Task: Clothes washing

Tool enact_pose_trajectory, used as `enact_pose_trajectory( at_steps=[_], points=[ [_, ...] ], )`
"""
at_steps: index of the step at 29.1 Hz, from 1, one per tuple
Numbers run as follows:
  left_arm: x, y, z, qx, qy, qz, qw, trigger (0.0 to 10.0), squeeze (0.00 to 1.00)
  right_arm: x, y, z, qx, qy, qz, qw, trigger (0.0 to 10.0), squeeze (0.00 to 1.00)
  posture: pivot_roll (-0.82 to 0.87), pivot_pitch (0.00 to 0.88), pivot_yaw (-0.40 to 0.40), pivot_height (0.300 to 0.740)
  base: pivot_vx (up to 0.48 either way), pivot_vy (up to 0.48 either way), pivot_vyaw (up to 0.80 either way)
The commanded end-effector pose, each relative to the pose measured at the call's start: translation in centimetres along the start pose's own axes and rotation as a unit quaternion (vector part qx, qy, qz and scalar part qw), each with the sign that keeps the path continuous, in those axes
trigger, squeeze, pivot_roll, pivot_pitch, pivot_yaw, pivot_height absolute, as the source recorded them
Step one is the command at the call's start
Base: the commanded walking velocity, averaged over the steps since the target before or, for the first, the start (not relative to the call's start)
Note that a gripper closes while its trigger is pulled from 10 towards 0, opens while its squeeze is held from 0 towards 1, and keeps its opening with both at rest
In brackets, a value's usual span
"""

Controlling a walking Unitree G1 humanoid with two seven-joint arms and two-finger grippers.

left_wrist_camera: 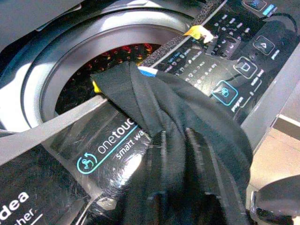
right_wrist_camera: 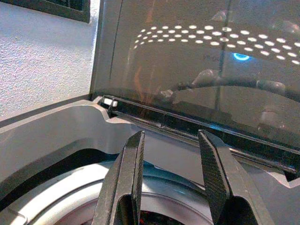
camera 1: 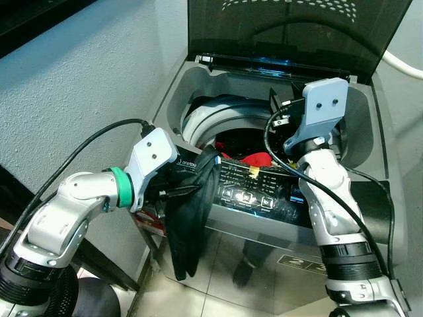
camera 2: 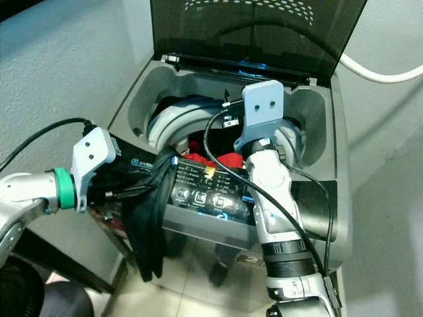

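A top-loading washing machine (camera 1: 370,132) stands with its dark lid (camera 1: 297,33) raised. Red and dark clothes (camera 1: 258,159) lie inside the drum (camera 1: 205,122). My left gripper (camera 2: 142,191) is shut on a black garment (camera 1: 192,211) at the machine's front left corner. The cloth drapes over the control panel (camera 1: 254,191) and hangs down the front; in the left wrist view the black garment (left_wrist_camera: 187,122) covers the fingers. My right gripper (right_wrist_camera: 171,138) hovers over the back of the drum, open and empty, pointing at the lid hinge.
A textured grey wall (camera 1: 79,86) runs close along the machine's left side. A white hose (camera 2: 377,76) crosses the wall at the back right. Shiny tiled floor (camera 1: 225,284) lies in front of the machine, under the hanging cloth.
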State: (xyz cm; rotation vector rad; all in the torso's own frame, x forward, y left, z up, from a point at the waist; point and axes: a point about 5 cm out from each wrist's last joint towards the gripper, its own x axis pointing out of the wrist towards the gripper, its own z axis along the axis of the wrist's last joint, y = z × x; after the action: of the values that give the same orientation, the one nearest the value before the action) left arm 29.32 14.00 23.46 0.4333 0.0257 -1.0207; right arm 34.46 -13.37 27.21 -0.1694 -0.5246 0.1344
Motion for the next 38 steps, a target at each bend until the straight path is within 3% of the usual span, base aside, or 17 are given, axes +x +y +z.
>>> enact_pose_trajectory(
  at_steps=[1, 16, 17, 18, 19, 21, 22, 24, 26, 28, 30, 32, 33, 34, 36, 37, 38],
  points=[
    [0.1, -0.5, -1.0, -0.011, 0.017, -0.012, 1.0, 0.0, 0.0, 0.1, 0.2, 0.1, -0.001, -0.005, 0.004, 1.0, 10.0, 0.0, 0.13, 0.1, 0.065, 0.74, 0.0, 0.0, 0.0],
    [0.7, 0.7, 0.0, 0.014, -0.004, 0.002, 1.0, 0.0, 0.0, 0.2, 0.2, 0.2, 0.001, -0.005, 0.003, 1.0, 10.0, 0.0, 0.13, 0.103, 0.063, 0.74, 0.0, 0.0, 0.0],
    [1.3, 2.2, 1.4, 0.047, -0.032, 0.03, 0.998, 10.0, 0.0, 0.3, 0.2, 0.2, 0.002, -0.006, 0.004, 1.0, 10.0, 0.0, 0.13, 0.106, 0.063, 0.74, 0.0, 0.0, 0.0],
    [1.3, 2.2, 1.4, 0.047, -0.032, 0.03, 0.998, 10.0, 0.0, 0.3, 0.2, 0.2, 0.002, -0.006, 0.004, 1.0, 10.0, 0.0, 0.13, 0.106, 0.063, 0.74, 0.0, 0.0, 0.0],
    [1.9, 3.9, 3.2, 0.08, -0.065, 0.066, 0.992, 10.0, 0.0, 0.3, 0.3, 0.2, 0.003, -0.006, 0.004, 1.0, 10.0, 0.0, 0.13, 0.108, 0.064, 0.74, 0.0, 0.0, 0.0],
    [1.9, 3.9, 3.2, 0.08, -0.065, 0.066, 0.992, 10.0, 0.0, 0.3, 0.3, 0.2, 0.003, -0.006, 0.004, 1.0, 10.0, 0.0, 0.13, 0.108, 0.064, 0.74, 0.0, 0.0, 0.0],
    [2.5, 5.7, 5.5, 0.12, -0.102, 0.111, 0.981, 10.0, 0.0, 0.2, 0.4, 0.3, 0.003, -0.007, 0.004, 1.0, 10.0, 0.0, 0.13, 0.108, 0.065, 0.74, 0.0, 0.0, 0.0],
    [2.8, 7.0, 7.3, 0.147, -0.128, 0.145, 0.97, 10.0, 0.0, 0.2, 0.4, 0.3, 0.003, -0.008, 0.004, 1.0, 10.0, 0.0, 0.12, 0.108, 0.07, 0.74, 0.0, 0.0, 0.0],
    [2.8, 7.0, 7.3, 0.147, -0.128, 0.145, 0.97, 10.0, 0.0, 0.2, 0.4, 0.3, 0.003, -0.008, 0.004, 1.0, 10.0, 0.0, 0.12, 0.108, 0.07, 0.74, 0.0, 0.0, 0.0],
    [2.6, 9.3, 10.4, 0.229, -0.156, 0.238, 0.931, 10.0, 0.0, 0.0, 0.4, 0.4, 0.001, -0.009, 0.0, 1.0, 10.0, 0.0, 0.11, 0.107, 0.082, 0.74, 0.0, 0.0, 0.0],
    [2.6, 9.3, 10.4, 0.229, -0.156, 0.238, 0.931, 10.0, 0.0, 0.0, 0.4, 0.4, 0.001, -0.009, 0.0, 1.0, 10.0, 0.0, 0.11, 0.107, 0.082, 0.74, 0.0, 0.0, 0.0],
    [1.7, 10.4, 12.4, 0.337, -0.153, 0.312, 0.875, 10.0, 0.0, -0.2, 0.3, 0.4, 0.001, -0.009, -0.004, 1.0, 10.0, 0.0, 0.11, 0.107, 0.082, 0.74, 0.0, 0.0, 0.0],
    [1.7, 10.4, 12.4, 0.337, -0.153, 0.312, 0.875, 10.0, 0.0, -0.2, 0.3, 0.4, 0.001, -0.009, -0.004, 1.0, 10.0, 0.0, 0.11, 0.107, 0.082, 0.74, 0.0, 0.0, 0.0],
    [1.3, 10.5, 12.9, 0.37, -0.158, 0.33, 0.854, 10.0, 0.0, -0.2, 0.2, 0.4, 0.001, -0.009, -0.005, 1.0, 10.0, 0.0, 0.11, 0.107, 0.079, 0.74, 0.0, 0.0, 0.0],
    [1.3, 10.5, 12.9, 0.37, -0.158, 0.33, 0.854, 10.0, 0.0, -0.2, 0.2, 0.4, 0.001, -0.009, -0.005, 1.0, 10.0, 0.0, 0.11, 0.107, 0.079, 0.74, 0.0, 0.0, 0.0],
    [1.0, 10.6, 13.3, 0.402, -0.161, 0.347, 0.832, 10.0, 0.0, -0.2, 0.3, 0.4, 0.002, -0.01, -0.004, 1.0, 10.0, 0.0, 0.11, 0.107, 0.079, 0.74, 0.0, 0.0, 0.0],
    [1.0, 10.6, 13.3, 0.402, -0.161, 0.347, 0.832, 10.0, 0.0, -0.2, 0.3, 0.4, 0.002, -0.01, -0.004, 1.0, 10.0, 0.0, 0.11, 0.107, 0.079, 0.74, 0.0, 0.0, 0.0]
  ],
)
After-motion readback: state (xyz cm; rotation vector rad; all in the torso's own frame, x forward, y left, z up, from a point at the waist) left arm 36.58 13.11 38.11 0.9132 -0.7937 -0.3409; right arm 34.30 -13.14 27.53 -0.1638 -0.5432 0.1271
